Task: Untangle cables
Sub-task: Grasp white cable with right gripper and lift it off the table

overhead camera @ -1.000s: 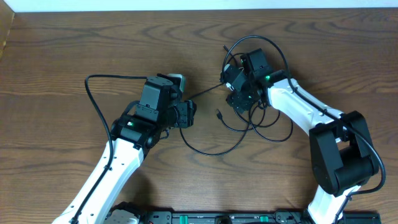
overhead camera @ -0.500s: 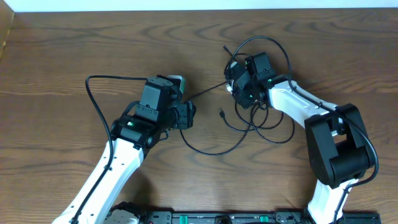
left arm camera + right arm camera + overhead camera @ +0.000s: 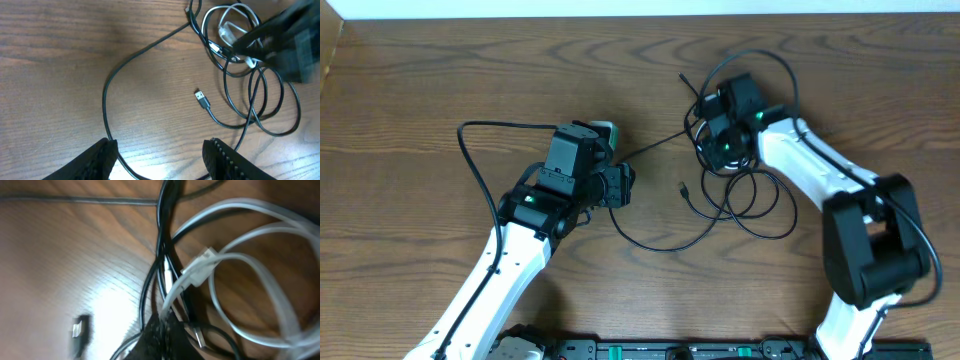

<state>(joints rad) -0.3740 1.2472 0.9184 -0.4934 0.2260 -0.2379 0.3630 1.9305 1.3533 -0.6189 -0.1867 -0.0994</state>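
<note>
We counted one white cable among uncountable tangled black cables; left gripper gaped near the tangle, right gripper hunched over it, pinching strands.

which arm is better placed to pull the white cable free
Likely right: the right gripper is at the tangle, beside the white cable; the left gripper sits open over one black strand, apart.

Two robot arms: left arm, right arm. One white cable in the tangle at 1 o'clock; black cable strands too knotted to count. One table.
</note>
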